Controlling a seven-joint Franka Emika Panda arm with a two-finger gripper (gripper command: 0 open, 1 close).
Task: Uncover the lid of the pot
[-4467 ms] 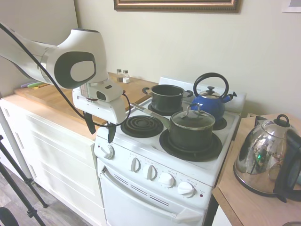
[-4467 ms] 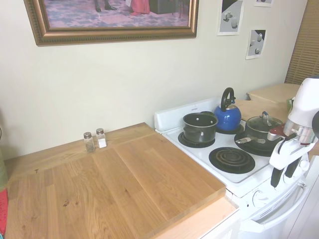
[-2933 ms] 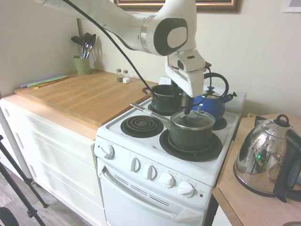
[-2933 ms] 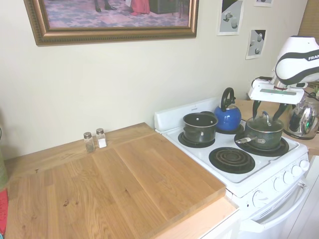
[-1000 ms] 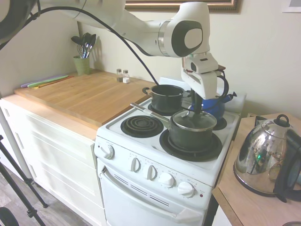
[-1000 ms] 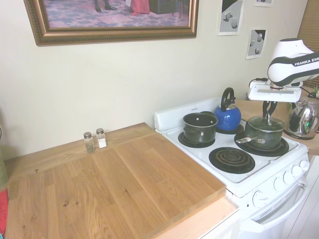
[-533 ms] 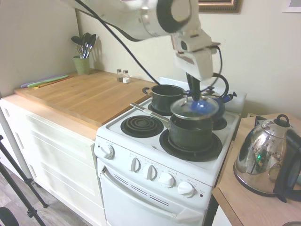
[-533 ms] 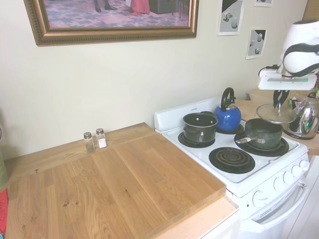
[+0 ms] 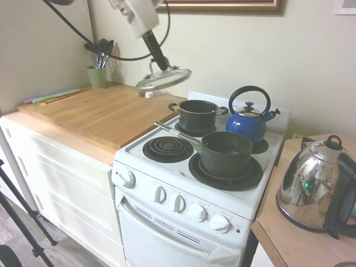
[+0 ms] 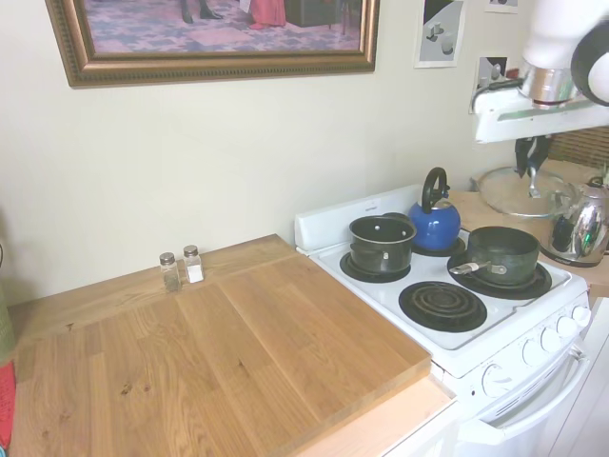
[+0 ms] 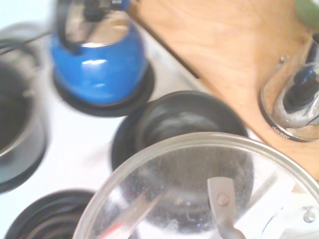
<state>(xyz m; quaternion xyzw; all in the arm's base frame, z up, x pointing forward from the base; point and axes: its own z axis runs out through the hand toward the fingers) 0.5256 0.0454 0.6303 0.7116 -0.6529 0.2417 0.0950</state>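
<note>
The clear glass lid (image 9: 164,78) hangs tilted high in the air, with my gripper (image 9: 162,65) shut on its metal loop handle. In the second exterior view the lid (image 10: 522,191) sits under the gripper (image 10: 529,168), up and to the right of the pot (image 10: 500,253). The dark saucepan (image 9: 225,153) stands uncovered on the front right burner, its long handle (image 9: 173,132) pointing left. In the wrist view the lid (image 11: 164,199) fills the lower part, with the open pot (image 11: 164,122) seen beyond and through it.
A two-handled dark pot (image 9: 197,114) and a blue kettle (image 9: 248,120) occupy the back burners. The front left coil (image 9: 167,149) is bare. A steel kettle (image 9: 315,186) stands on the right counter. The wooden counter (image 9: 94,111) carries shakers (image 10: 181,269) and a utensil cup (image 9: 97,75).
The gripper came to the pot, shut on the lid's handle and lifted it off. Since half a second ago the lid has risen much higher and tilted, leaving the saucepan open.
</note>
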